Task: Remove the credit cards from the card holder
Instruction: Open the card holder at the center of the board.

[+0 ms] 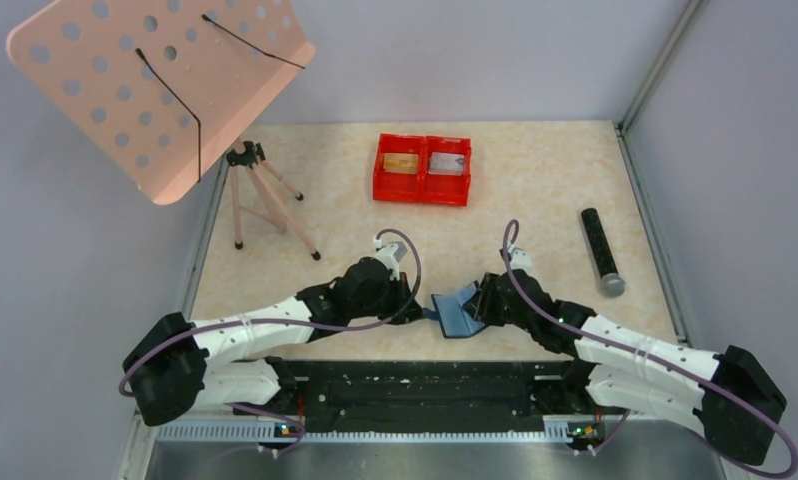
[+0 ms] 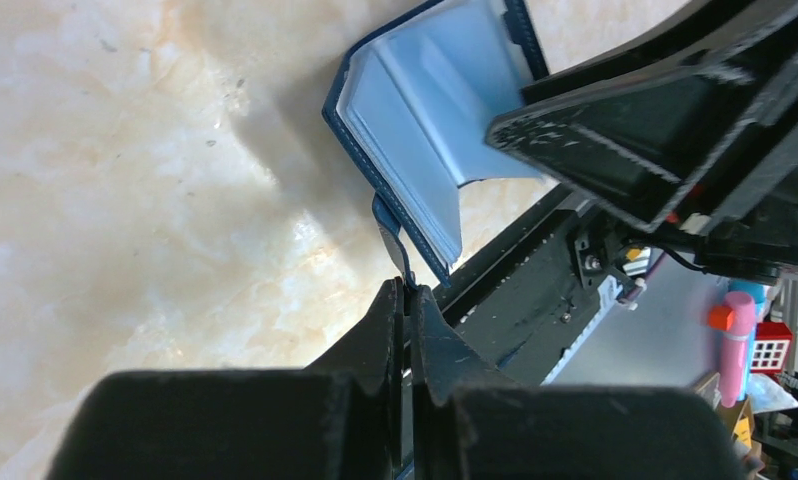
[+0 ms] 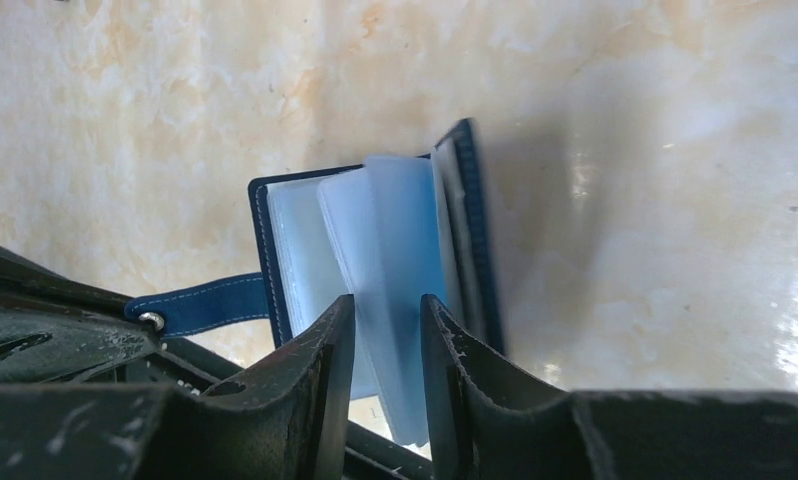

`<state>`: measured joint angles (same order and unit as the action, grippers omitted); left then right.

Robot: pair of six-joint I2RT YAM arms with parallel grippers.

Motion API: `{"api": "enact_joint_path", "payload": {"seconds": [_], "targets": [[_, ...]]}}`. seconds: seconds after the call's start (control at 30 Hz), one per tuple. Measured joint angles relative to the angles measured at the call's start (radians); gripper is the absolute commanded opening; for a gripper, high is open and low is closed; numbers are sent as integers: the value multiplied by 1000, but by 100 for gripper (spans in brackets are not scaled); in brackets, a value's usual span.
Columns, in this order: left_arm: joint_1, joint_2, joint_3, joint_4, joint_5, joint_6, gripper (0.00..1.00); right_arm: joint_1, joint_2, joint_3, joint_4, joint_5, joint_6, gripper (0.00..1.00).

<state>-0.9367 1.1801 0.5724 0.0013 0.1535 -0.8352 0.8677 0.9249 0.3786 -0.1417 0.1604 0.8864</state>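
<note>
While the left hand (image 2: 410, 292) clamps the card holder's (image 1: 458, 318) left-pointing tab (image 3: 210, 303), the right hand (image 3: 387, 305) straddles an inner pocket (image 3: 400, 230), grip unclear.

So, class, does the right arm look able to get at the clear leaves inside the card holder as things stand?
Probably yes: the left gripper pinches the closure tab, the card holder stands open, and the right gripper straddles one clear leaf with nothing between.

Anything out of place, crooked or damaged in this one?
Nothing stands out. The card holder is spread open between the left gripper, pinching its closure tab, and the right gripper, straddling a translucent sleeve. Two credit cards lie flat in the red tray, one per compartment.
</note>
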Motion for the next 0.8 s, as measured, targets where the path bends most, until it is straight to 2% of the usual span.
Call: {"api": "enact_joint_path", "payload": {"seconds": [0.4,0.57,0.8], "targets": [[0,-17,-21,-44,-43,0,0,0,-53,3,-213,139,8,31],[0,-28,-21,-45,-39,0,0,0,-77,61,-327,162,6,31],[0,-33,-21,-46,-33,0,0,0,-172,141,-291,98,-5,32]]}}
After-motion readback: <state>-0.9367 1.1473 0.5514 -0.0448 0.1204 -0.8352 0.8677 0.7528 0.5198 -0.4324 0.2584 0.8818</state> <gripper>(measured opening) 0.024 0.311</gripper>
